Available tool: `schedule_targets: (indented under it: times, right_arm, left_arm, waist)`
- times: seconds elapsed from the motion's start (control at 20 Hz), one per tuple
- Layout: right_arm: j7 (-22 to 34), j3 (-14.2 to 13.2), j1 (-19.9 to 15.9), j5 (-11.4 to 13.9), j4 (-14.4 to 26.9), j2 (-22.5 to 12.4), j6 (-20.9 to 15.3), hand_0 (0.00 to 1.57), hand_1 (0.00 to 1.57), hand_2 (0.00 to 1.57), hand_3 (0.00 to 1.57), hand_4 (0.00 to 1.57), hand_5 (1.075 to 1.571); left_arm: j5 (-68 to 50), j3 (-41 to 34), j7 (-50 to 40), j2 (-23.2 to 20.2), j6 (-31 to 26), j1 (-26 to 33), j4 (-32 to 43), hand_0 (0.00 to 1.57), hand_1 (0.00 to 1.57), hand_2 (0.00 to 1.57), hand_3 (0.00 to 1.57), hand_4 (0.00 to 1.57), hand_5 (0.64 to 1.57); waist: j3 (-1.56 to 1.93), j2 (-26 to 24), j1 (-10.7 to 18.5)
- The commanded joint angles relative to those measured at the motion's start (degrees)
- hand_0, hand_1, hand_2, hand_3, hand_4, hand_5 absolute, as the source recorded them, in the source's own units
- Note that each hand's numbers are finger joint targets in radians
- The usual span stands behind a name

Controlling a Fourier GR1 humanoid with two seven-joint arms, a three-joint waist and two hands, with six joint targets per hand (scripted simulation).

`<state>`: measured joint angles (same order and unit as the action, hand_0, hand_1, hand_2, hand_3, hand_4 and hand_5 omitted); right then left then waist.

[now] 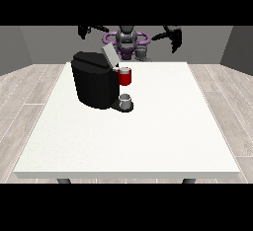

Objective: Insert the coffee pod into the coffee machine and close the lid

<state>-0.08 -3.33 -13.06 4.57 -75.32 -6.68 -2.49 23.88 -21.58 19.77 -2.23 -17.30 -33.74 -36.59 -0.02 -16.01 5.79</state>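
Red marks the coffee machine's point(101, 79) head, where a small pale shape sits on top, perhaps the coffee pod point(124, 69); we cannot tell. The grey lid point(109, 55) tilts up, open. Both hands are raised far back, the one at the view's left point(85, 30) and at the right point(174, 36); finger spread unreadable. A misjudged downward reach could knock the lid or cup point(126, 100).

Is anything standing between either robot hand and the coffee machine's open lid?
Nothing visible does. Both robot hands are raised at the table's far edge, and the lid of the coffee machine stands open with bare space between.
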Motion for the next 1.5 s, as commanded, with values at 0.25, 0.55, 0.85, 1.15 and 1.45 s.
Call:
schedule_targets:
  times: [0.25, 0.55, 0.85, 1.15, 1.45]
  right_arm:
    - [5.0, -5.32, -9.99, -2.7, 3.99, -4.6, 1.84, 0.0, 0.0, 0.0, 0.0, 0.0, 1.571]
    - [6.19, -10.65, -12.75, -7.94, 10.06, -6.61, 3.77, 0.0, 0.0, 0.0, 0.0, 0.08, 1.571]
    - [7.59, -10.37, -16.68, -9.29, 12.44, -6.05, 3.8, 0.0, 0.0, 0.0, 0.0, 0.17, 1.571]
    - [8.4, -8.22, -20.8, -8.08, 14.51, -4.97, 2.72, 0.0, 0.0, 0.0, 0.0, 0.0, 1.571]
    - [7.01, -4.66, -24.08, -6.28, 14.68, -1.34, 0.97, 0.0, 0.0, 0.0, 0.0, 0.0, 1.571]
  left_arm:
    - [-8.43, 7.69, -1.29, 2.19, 2.52, 5.95, -7.73, 0.0, 0.0, 0.0, 0.0, 0.43, 1.571]
    - [-13.25, 12.77, -5.8, 2.22, -0.36, 9.76, -16.03, 0.0, 0.0, 0.0, 0.0, 0.39, 1.571]
    - [-13.61, 10.93, -8.84, 0.92, -0.51, 10.13, -25.2, 0.0, 0.0, 0.0, 0.0, 0.36, 1.571]
    - [-15.24, 14.21, -10.6, 1.61, 1.84, 15.61, -32.07, 0.0, 0.0, 0.0, 0.0, 0.26, 1.571]
    - [-16.7, 13.74, -9.79, 0.14, 2.47, 18.01, -36.07, 0.0, 0.0, 0.0, 0.0, 0.34, 1.571]
  waist:
    - [0.02, 3.71, 3.07]
    - [0.05, 4.36, 7.87]
    - [0.03, 9.8, 6.78]
    - [0.02, 12.52, 5.84]
    - [0.01, 15.0, 4.02]
